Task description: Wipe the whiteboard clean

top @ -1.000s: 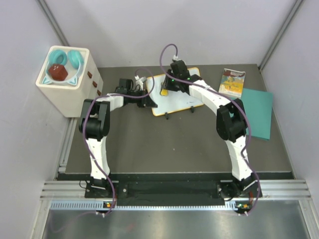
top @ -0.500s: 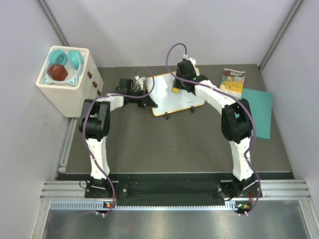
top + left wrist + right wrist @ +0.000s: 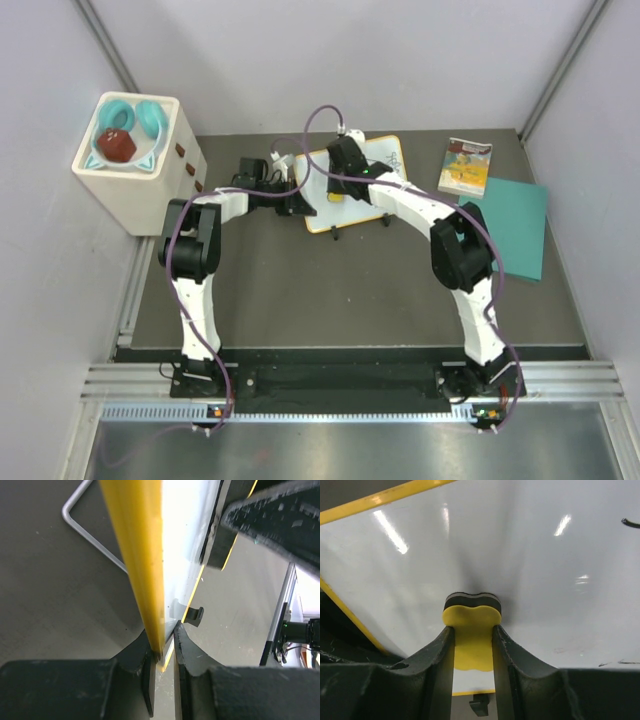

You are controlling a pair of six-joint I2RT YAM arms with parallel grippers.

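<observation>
**Eraser swept back to L side of board; marks left at R end**

R gripper (image 3: 336, 188) has swung back left over the last sec: it was mid-board, went out toward the far-R part approx half a sec ago, and is now over the L-centre area. Reads as one back-and-forth wipe stroke.

Its jaws are closed tight on a yellow eraser (image 3: 471, 625), dark felt side pressed flat on the whiteboard (image 3: 352, 210). In the R wrist view the surface around the pad looks clean and glossy.

L gripper (image 3: 164, 640) hasn't moved. It is pinched shut on the board's yellow rim (image 3: 142, 555) at the L edge, bracing it.

Board sits at the far-centre of the table (image 3: 300, 290), tilted a bit in plan, same spot as before, so the brace is working.

What it means:
- Wiping is underway, not done.
- Black scribble (image 3: 392, 158) shows near the board's far-R corner.
- A dark stroke (image 3: 630, 523) shows at the R edge of the R wrist view, plus faint traces low-R.
- Guess approx half to two-thirds cleared.
- Next pass prob needs to reach further R and toward the far edge, keeping pad pressure even.
- Risk: pushing hard near the unbraced R end could pivot the board in the L grip.
</observation>
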